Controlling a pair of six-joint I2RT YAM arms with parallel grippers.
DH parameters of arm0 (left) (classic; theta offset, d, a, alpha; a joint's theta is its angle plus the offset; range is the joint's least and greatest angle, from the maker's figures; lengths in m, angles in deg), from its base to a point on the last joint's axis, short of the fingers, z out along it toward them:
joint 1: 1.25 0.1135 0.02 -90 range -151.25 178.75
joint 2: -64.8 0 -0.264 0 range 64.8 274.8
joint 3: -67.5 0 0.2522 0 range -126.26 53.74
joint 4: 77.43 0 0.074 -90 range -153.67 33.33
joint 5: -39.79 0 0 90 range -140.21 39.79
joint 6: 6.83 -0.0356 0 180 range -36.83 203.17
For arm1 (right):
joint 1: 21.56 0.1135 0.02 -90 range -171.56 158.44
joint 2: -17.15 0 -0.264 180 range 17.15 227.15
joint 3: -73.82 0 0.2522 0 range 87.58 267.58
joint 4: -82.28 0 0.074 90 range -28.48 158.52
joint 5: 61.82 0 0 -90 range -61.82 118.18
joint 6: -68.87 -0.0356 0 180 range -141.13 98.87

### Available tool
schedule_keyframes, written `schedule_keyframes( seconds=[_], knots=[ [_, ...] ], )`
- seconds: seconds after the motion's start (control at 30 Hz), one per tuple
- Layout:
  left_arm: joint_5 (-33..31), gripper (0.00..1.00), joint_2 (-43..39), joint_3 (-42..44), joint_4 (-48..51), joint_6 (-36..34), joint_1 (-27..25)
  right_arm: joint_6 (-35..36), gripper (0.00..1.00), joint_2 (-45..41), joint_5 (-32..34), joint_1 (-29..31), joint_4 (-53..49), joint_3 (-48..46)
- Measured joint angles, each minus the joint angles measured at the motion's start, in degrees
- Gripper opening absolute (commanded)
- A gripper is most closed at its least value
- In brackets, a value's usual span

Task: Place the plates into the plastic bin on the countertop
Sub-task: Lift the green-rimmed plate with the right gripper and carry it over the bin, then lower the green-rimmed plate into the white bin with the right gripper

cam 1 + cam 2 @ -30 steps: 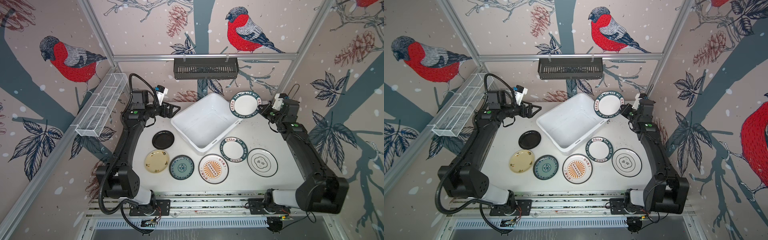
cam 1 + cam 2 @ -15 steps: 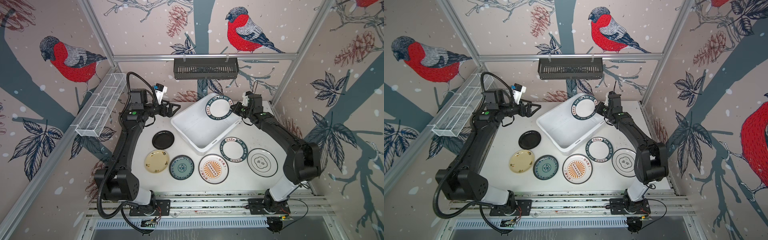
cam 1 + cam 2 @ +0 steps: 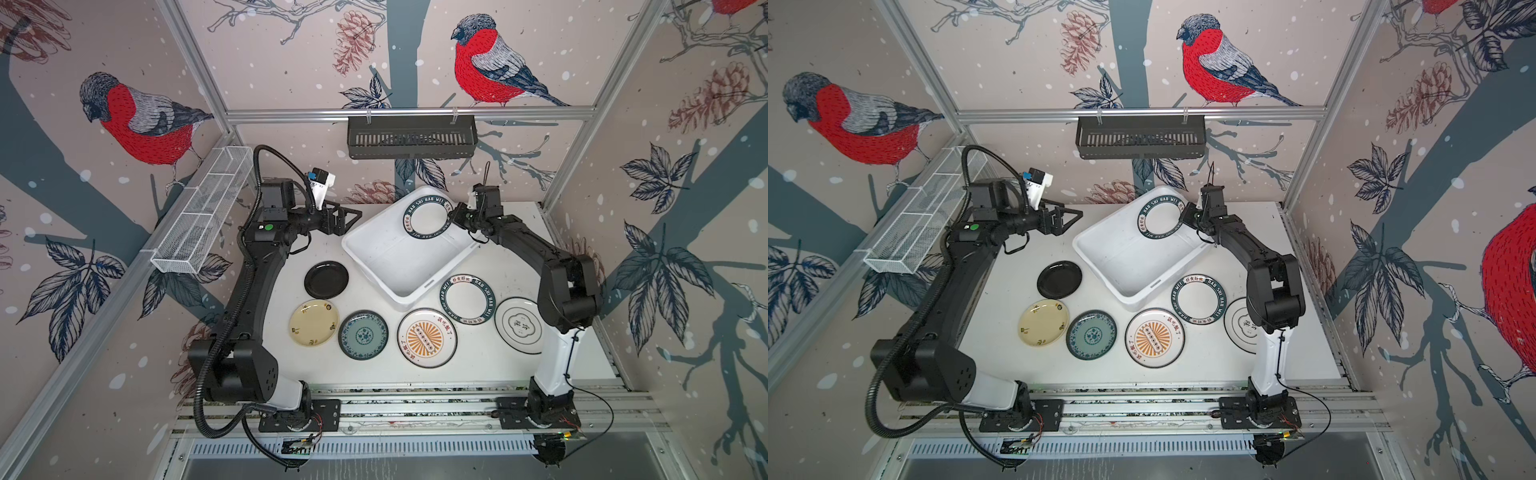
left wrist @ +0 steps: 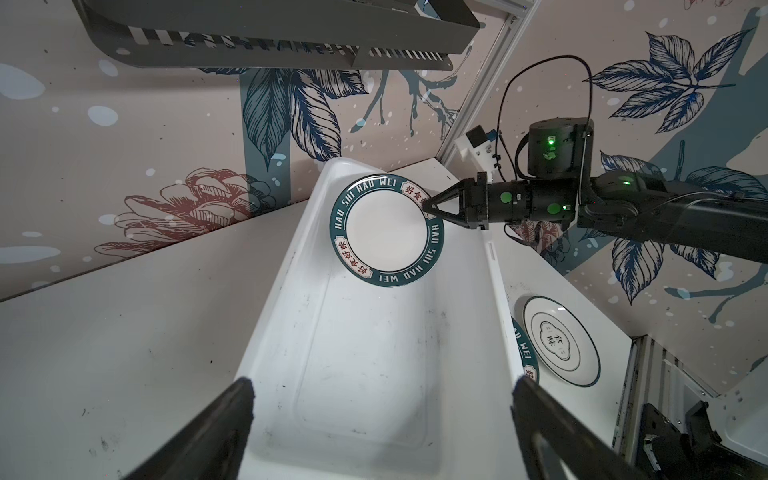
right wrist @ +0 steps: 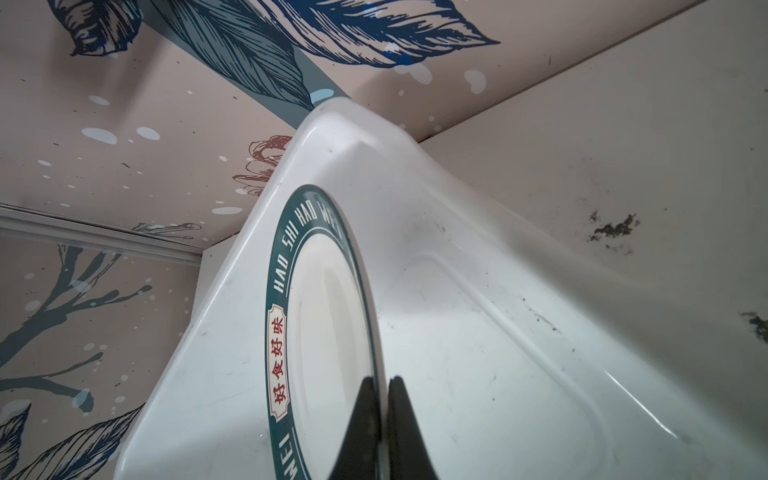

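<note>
My right gripper (image 3: 453, 216) (image 5: 384, 380) is shut on the rim of a green-lettered plate (image 3: 428, 218) (image 4: 386, 237) (image 5: 320, 311), held tilted above the far end of the plastic bin (image 3: 395, 257) (image 4: 374, 353). Nothing lies in the bin. On the countertop (image 3: 374, 368) lie a black plate (image 3: 326, 279), a cream-yellow one (image 3: 313, 323), a teal one (image 3: 363, 335), an orange sunburst one (image 3: 427, 337), another green-lettered one (image 3: 468, 298) and a thin-ringed one (image 3: 519, 325). My left gripper (image 3: 351, 218) (image 4: 382, 384) hangs open just left of the bin, holding nothing.
A black slotted rack (image 3: 411, 137) hangs on the back wall above the bin. A white wire-mesh basket (image 3: 203, 216) is fixed along the left wall. The right arm's elbow (image 3: 567, 291) stands over the thin-ringed plate's edge.
The right arm has carried the green-lettered plate leftward from the back right corner to above the bin's far end. The left arm has barely moved.
</note>
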State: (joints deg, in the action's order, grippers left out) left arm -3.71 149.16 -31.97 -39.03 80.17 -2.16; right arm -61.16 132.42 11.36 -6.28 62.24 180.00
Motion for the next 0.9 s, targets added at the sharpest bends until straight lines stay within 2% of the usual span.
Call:
schedule_keyframes(
  seconds=[0.9],
  knots=[
    [1.01, 0.96, -0.37, 0.74, -0.11, 0.15, -0.07, 7.21, 0.01, 12.11, -0.42, 2.01, -10.58, 12.98]
  ],
)
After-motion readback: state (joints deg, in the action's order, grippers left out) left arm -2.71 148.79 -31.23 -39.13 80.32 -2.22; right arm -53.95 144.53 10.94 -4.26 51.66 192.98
